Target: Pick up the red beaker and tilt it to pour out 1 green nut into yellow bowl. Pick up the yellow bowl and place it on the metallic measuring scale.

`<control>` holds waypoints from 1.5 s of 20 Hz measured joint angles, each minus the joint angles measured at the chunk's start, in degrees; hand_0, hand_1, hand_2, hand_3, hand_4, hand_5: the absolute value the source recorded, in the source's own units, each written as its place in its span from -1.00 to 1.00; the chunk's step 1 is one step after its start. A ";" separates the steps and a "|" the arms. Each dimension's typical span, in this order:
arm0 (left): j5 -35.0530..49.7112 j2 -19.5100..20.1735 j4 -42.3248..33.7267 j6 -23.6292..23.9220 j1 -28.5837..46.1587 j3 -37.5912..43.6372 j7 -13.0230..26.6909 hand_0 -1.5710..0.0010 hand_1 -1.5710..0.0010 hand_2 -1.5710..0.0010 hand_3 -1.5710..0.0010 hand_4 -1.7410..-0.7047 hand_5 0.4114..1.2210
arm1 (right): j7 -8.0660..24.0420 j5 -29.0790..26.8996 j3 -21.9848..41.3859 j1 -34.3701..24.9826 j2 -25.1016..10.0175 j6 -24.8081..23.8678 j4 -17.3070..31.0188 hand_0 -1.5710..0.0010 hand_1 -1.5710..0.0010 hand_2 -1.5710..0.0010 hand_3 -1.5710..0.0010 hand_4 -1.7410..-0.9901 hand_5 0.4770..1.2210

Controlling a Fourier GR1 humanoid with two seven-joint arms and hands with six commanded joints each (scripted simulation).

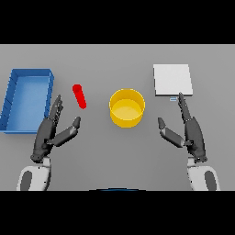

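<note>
Two hands, left (46,137) and right (195,135), hover with fingers straight, holding nothing. Red beaker (79,96) lies beside the left hand; grasp it mid-body, then tilt slowly above yellow bowl (127,108).

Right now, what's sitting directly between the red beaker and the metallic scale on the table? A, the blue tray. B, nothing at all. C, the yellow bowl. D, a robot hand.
C: the yellow bowl stands mid-table, with the red beaker to its left and the metallic scale to its upper right.
</note>
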 measured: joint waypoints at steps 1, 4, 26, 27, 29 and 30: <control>-0.26 0.21 -0.11 -0.12 -0.65 -0.17 0.21 1.00 1.00 1.00 1.00 -0.06 -0.34 | -0.06 -0.48 -0.25 0.31 -0.14 0.13 -0.71 1.00 1.00 1.00 1.00 0.30 -0.45; -0.32 -0.60 5.23 -0.54 -4.30 0.05 1.45 1.00 1.00 1.00 1.00 -0.21 -0.25 | -0.22 -3.03 -0.85 -0.10 -0.19 2.00 0.05 1.00 1.00 1.00 1.00 0.23 -0.46; 0.00 -1.00 39.06 0.97 -30.19 8.43 -4.81 1.00 1.00 1.00 1.00 -0.19 -0.26 | -0.43 -4.58 -1.77 0.44 0.37 2.03 -0.08 1.00 1.00 1.00 1.00 0.14 -0.45; 0.41 -0.72 39.62 0.63 -30.91 8.90 -4.85 1.00 1.00 1.00 1.00 -0.21 -0.25 | -0.39 -4.61 -1.95 0.39 0.23 1.84 -0.58 1.00 1.00 1.00 1.00 0.15 -0.45; 0.08 -1.04 41.26 0.86 -31.48 8.92 -6.98 1.00 1.00 1.00 1.00 -0.27 -0.20 | 0.89 -4.85 -2.18 -0.25 0.13 1.83 -0.53 1.00 1.00 1.00 1.00 0.18 -0.45; 0.42 -1.19 42.02 0.89 -32.10 9.35 -7.81 1.00 1.00 0.96 0.99 -0.32 -0.16 | 0.76 -4.91 -2.40 -0.26 -0.23 1.90 -0.56 1.00 1.00 1.00 1.00 0.19 -0.45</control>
